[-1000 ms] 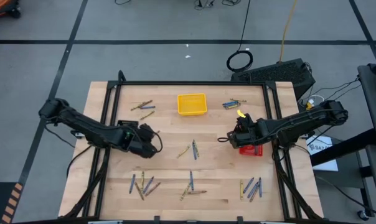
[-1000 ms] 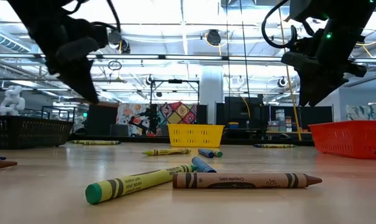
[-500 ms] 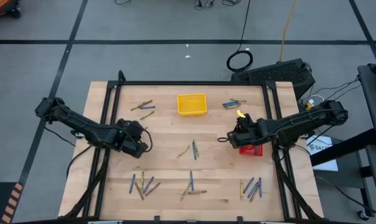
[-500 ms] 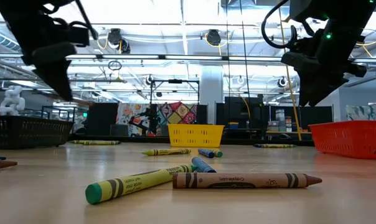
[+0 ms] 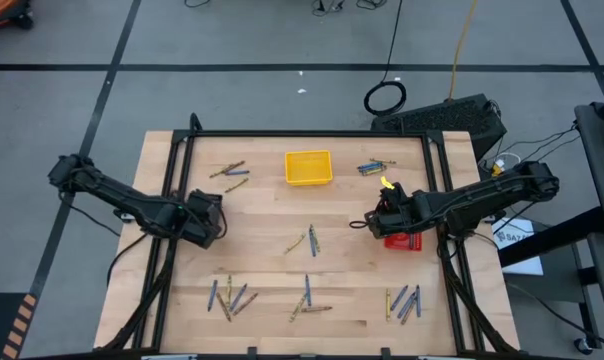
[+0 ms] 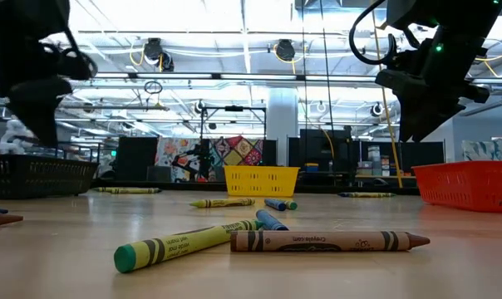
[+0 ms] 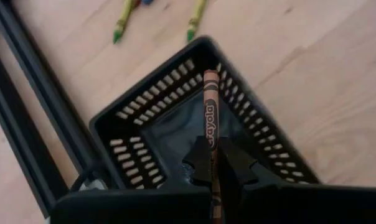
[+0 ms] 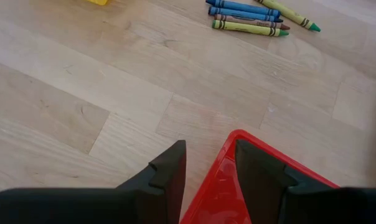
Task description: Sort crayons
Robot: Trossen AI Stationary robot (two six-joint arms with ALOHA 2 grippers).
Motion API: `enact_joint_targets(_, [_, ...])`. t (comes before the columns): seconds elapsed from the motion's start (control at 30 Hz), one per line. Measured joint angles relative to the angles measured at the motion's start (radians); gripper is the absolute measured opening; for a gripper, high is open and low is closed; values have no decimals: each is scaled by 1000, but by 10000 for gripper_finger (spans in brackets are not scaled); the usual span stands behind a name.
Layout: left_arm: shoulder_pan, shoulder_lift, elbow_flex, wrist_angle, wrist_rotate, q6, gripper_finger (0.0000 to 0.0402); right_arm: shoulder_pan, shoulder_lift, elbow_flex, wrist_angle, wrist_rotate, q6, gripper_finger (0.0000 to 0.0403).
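The table [image 5: 282, 215] is carrying scattered crayons [image 5: 310, 240], with a yellow tray [image 5: 308, 167] at its far side. The step in hand looks like a drop-off: the left gripper [image 7: 214, 163] is gripping a brown crayon [image 7: 210, 112] over the black tray [image 7: 132, 127] at the table's left edge. Next it needs to be opening squarely above the tray's hollow. The right gripper [image 8: 208, 163] is hanging with fingers apart and empty over the red tray's [image 8: 238, 186] edge. Only the left wrist view is showing the held crayon; the high view is hiding it under the arm.
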Motion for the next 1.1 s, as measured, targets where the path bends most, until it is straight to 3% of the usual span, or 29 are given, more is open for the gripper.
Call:
enact_joint_targets(0.43, [0, -40, -38, 23, 22, -26, 1, 0, 0, 0, 0, 0, 6, 125])
enact_joint_targets(0.8, [0, -40, -38, 39, 29, -20, 70, 0, 0, 0, 1, -52, 7, 125])
enact_joint_targets(1.1, [0, -40, -38, 41, 29, -19, 77, 0, 0, 0, 1, -50, -30, 125])
